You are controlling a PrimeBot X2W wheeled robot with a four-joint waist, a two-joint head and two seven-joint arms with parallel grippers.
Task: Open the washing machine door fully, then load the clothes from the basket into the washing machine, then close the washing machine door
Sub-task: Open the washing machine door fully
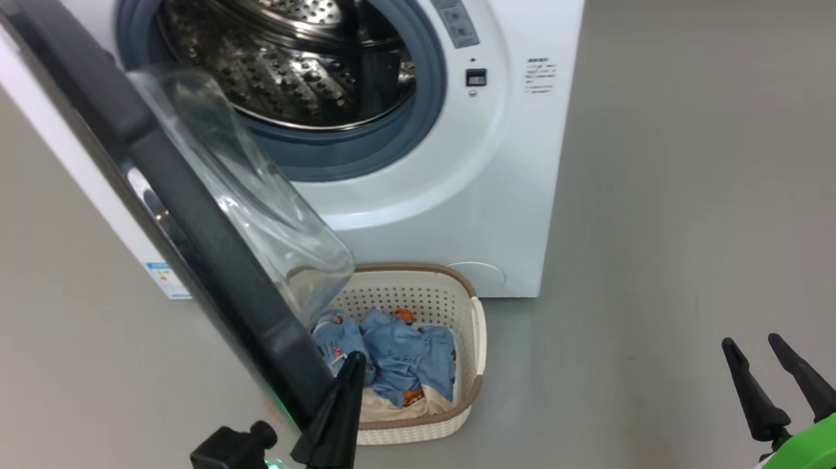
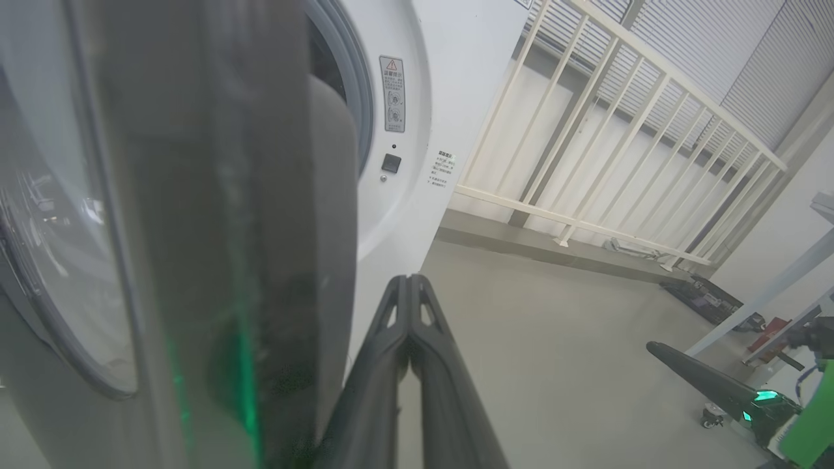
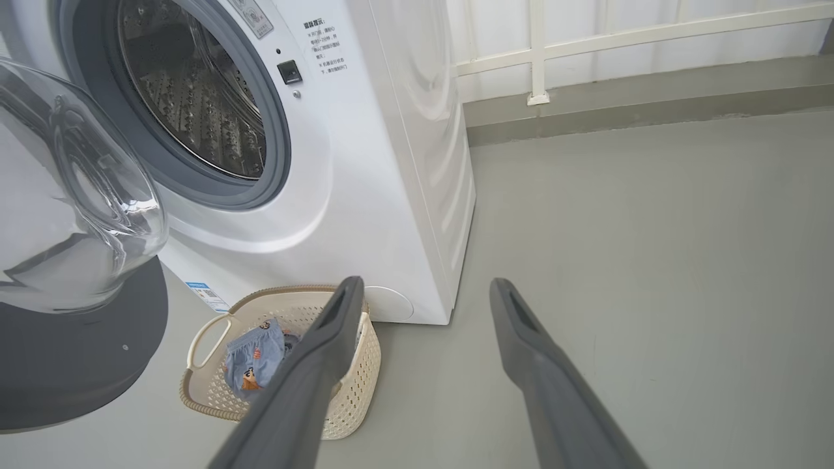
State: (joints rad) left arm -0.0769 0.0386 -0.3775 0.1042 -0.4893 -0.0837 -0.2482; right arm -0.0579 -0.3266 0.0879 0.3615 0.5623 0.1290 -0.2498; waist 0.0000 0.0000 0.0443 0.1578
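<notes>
The white washing machine (image 1: pixel 503 184) stands with its steel drum (image 1: pixel 287 52) exposed. The washing machine door (image 1: pixel 189 228), a black ring around a clear glass bowl, is swung out towards me. On the floor under the door's glass sits the basket (image 1: pixel 471 334), and the light blue printed clothes (image 1: pixel 404 353) lie in it over a cream piece. My left gripper (image 1: pixel 357 358) is shut on nothing, close beside the door's lower edge (image 2: pixel 215 228); I cannot tell whether it touches. My right gripper (image 1: pixel 751 344) is open low at the right, well apart from the basket (image 3: pixel 215 397).
Bare grey floor (image 1: pixel 681 209) stretches to the right of the machine. A white railing (image 2: pixel 619 130) runs behind it along a low kerb. Dark equipment and a table leg (image 2: pixel 704 299) stand further right.
</notes>
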